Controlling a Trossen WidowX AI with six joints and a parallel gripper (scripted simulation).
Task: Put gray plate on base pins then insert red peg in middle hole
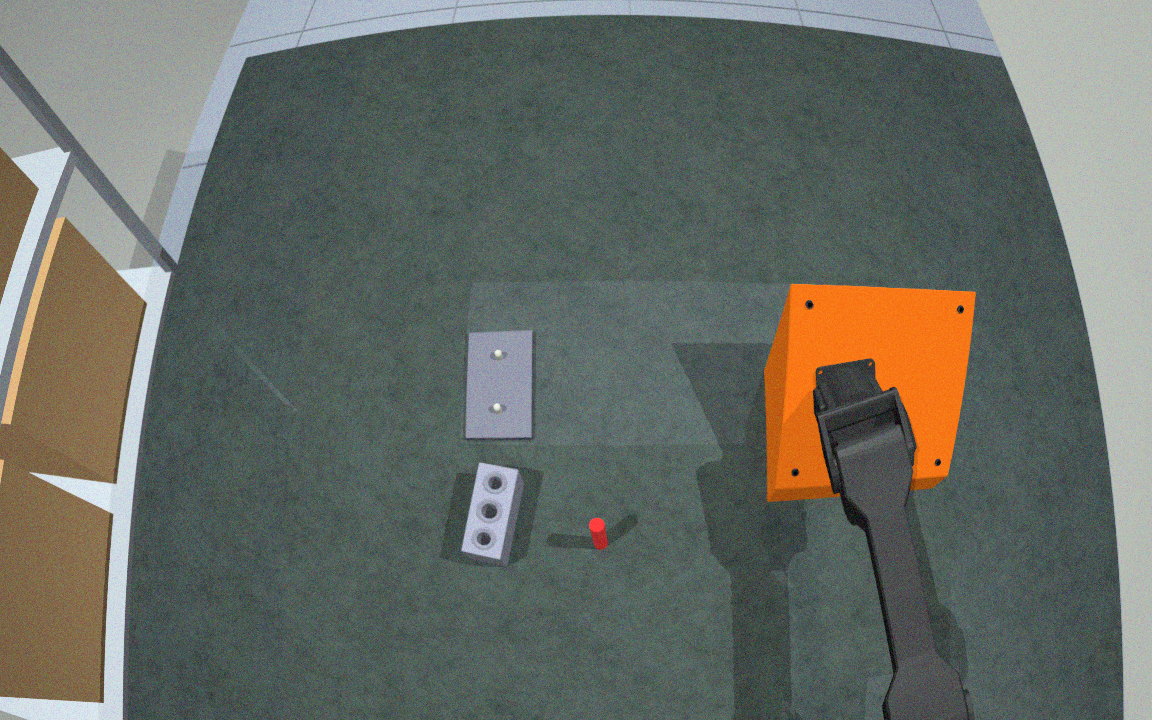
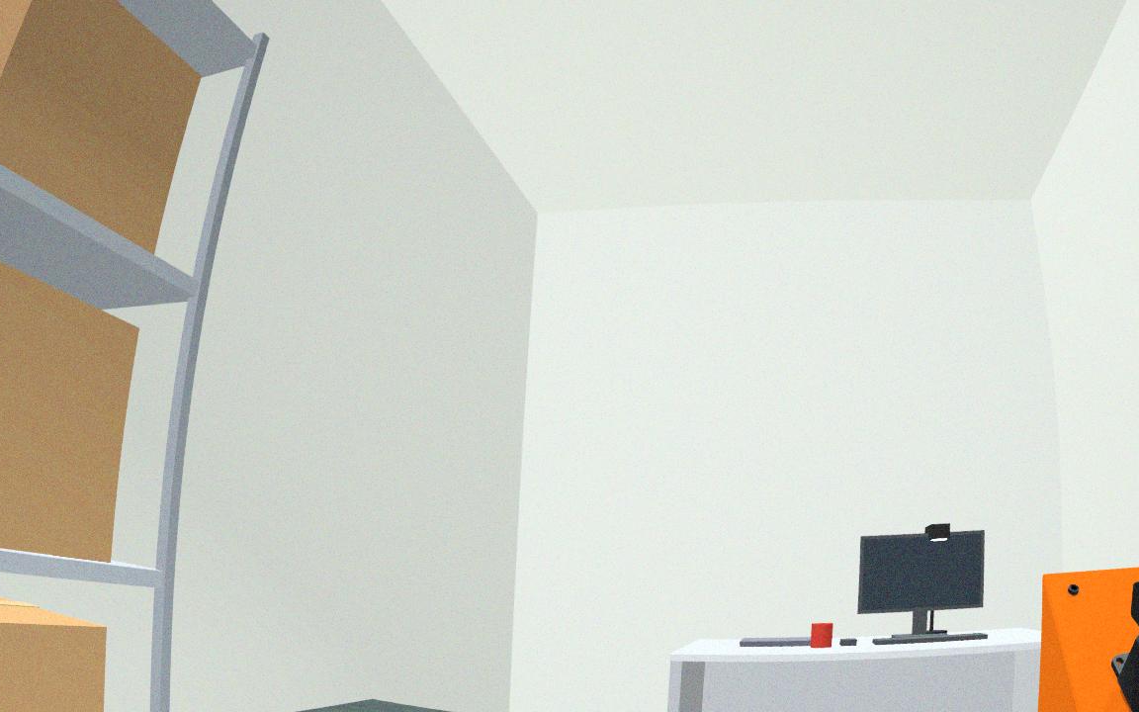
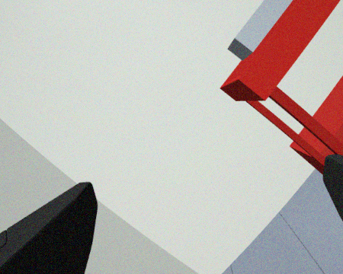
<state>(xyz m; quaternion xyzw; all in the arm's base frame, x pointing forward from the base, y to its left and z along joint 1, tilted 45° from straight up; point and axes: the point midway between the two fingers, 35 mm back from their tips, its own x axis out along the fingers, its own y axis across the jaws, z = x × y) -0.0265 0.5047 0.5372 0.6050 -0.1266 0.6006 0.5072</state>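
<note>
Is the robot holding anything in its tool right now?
No, nothing. In the wrist view the tool is wide open, with only wall and floor between its fingers. The gray plate and the red peg both sit on the mat, untouched.

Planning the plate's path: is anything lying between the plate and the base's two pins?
Nothing visible. The plate lies just short of the base; the peg stands off to one side, outside that path.

Dark grey boxy arm (image 1: 898,555); orange base block (image 1: 907,344), black corner screws; black tapered fingers.
</note>
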